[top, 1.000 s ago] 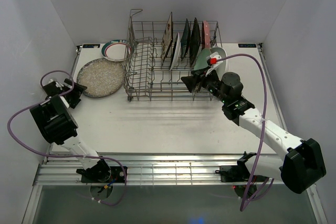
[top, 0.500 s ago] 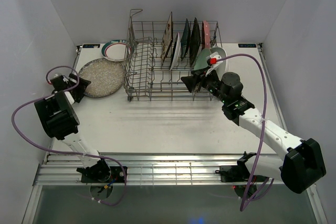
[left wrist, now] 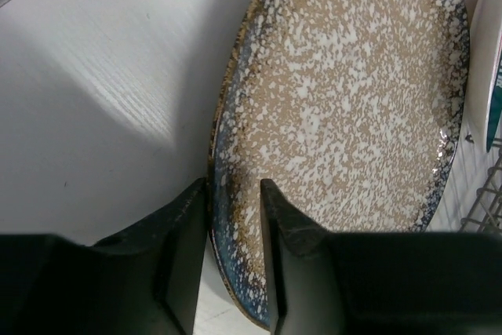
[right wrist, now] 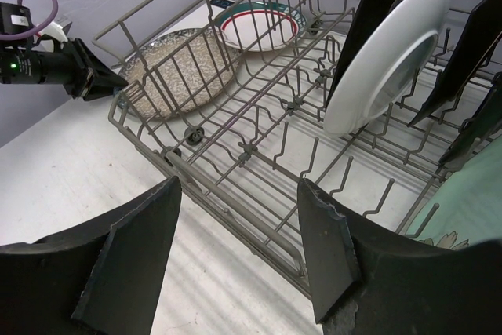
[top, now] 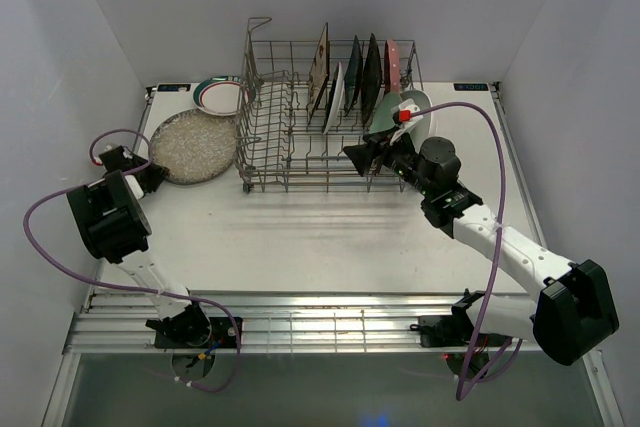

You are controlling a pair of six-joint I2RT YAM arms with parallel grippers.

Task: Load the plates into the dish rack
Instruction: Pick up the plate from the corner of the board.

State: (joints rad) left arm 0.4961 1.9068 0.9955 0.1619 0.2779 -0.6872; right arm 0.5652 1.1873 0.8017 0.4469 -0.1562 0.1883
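Observation:
The speckled grey plate lies flat on the table left of the dish rack. My left gripper is shut on its left rim, one finger under the edge and one on top. A white green-and-red-rimmed plate lies behind it. Several plates stand in the rack's right half, among them a cream flowered square plate, a white oval plate and a mint plate. My right gripper hangs open and empty at the rack's near right side.
The rack's left half holds only bare tines, and its tall looped handle rises at the back left corner. White walls close in the table on three sides. Bare tabletop stretches between the rack and the arm bases.
My left gripper moved forward to the speckled plate's rim and its jaws closed from wide open onto the edge. The right arm has barely shifted.

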